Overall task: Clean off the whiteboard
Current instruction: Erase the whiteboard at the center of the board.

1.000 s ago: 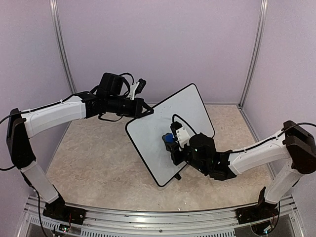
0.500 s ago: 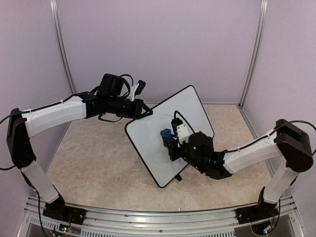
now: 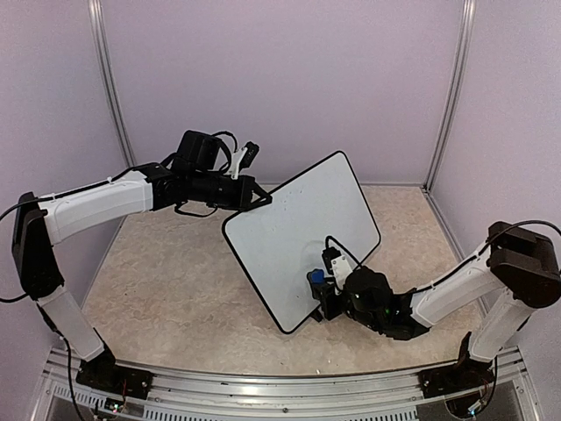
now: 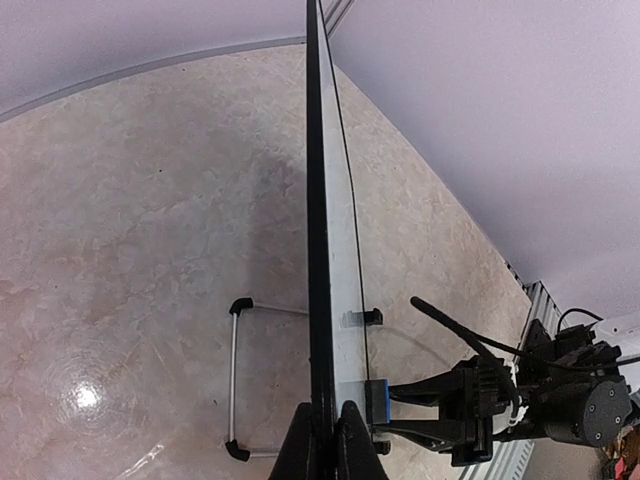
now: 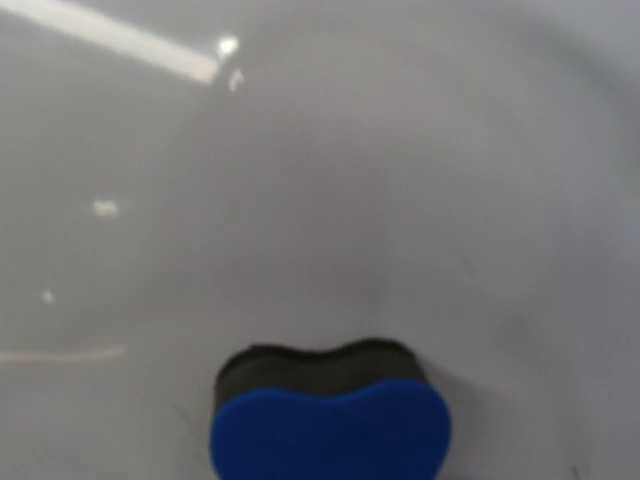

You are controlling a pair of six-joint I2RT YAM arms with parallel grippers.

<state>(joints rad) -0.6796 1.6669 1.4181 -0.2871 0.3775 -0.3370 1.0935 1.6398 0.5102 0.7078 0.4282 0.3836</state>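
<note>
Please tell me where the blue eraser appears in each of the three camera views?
Top external: blue eraser low on the whiteboard, right of centre.
Left wrist: blue eraser at bottom centre, against the edge-on whiteboard.
Right wrist: blue eraser at bottom centre, against the whiteboard.
Shared landmark: the whiteboard.

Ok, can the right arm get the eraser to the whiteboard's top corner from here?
Probably yes: the whiteboard face above the eraser is bare, and the jaws of the left arm clamp only its left edge, off that path.

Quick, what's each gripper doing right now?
Left gripper: closed on the whiteboard edge.
Right gripper: closed on the blue eraser.
</note>
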